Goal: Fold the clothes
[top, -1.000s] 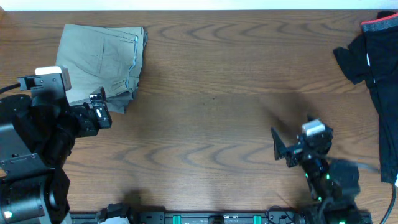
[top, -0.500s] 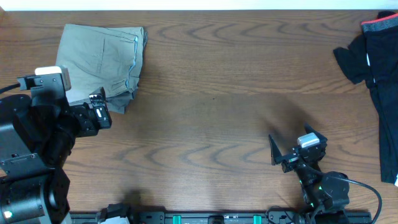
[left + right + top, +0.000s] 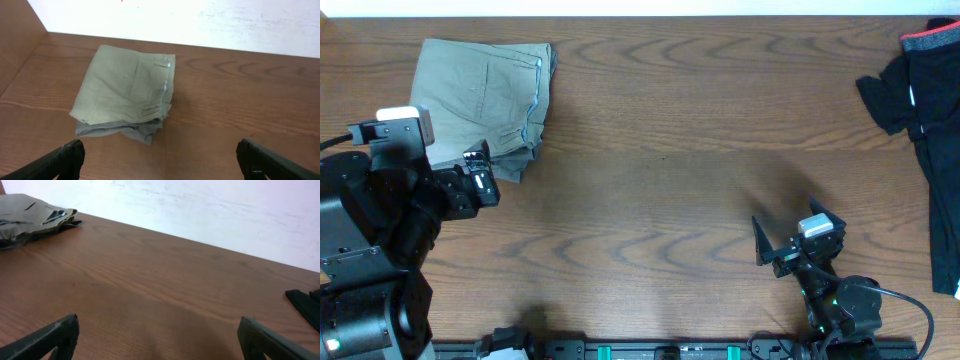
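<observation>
Across the wooden bench point(image 3: 660, 200), a dark garment point(image 3: 930, 110) lay crumpled at the far right, likely to drag or slip off the edge if snagged by one corner. The folded khaki trousers point(image 3: 485, 95) sat far left, near the left fingers point(image 3: 65, 157), which might nudge them undone. The right fingers point(image 3: 60, 332), like them, gaped empty.

No readable text, labels, brands, numbers or signs anywhere in any view.
</observation>
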`<state>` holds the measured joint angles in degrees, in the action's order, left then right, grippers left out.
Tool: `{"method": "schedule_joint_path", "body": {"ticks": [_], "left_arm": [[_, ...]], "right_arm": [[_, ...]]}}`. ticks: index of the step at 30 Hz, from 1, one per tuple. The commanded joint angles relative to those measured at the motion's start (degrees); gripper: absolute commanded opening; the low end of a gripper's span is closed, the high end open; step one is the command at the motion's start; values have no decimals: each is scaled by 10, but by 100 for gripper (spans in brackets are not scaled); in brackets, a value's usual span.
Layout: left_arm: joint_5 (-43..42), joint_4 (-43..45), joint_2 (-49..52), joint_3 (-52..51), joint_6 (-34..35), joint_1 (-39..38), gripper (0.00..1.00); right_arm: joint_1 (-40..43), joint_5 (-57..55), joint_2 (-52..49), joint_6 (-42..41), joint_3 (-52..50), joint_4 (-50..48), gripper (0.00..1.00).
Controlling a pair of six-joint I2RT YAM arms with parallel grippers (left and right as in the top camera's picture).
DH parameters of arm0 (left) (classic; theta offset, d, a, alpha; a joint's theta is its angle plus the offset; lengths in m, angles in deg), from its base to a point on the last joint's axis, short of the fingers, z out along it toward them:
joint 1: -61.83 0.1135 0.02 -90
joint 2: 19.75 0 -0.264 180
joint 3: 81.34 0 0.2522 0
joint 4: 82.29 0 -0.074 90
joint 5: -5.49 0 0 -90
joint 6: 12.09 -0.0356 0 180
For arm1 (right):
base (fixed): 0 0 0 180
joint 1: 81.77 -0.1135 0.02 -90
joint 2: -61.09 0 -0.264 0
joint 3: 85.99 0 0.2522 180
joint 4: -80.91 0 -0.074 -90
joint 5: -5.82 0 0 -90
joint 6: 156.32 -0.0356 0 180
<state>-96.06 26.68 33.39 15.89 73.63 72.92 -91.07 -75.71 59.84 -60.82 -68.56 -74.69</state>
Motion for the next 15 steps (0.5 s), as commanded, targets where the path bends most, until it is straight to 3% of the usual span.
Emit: {"method": "schedule_joint_path", "body": {"ticks": [1,15], "left_arm": [[7,-2,0,0,3,1,98],[12,-20,-3,-2,-6,1,98]], "right_arm": [[-5,-1,5,8,-5,-2,99],[-5,-1,5,8,-5,-2,99]]}}
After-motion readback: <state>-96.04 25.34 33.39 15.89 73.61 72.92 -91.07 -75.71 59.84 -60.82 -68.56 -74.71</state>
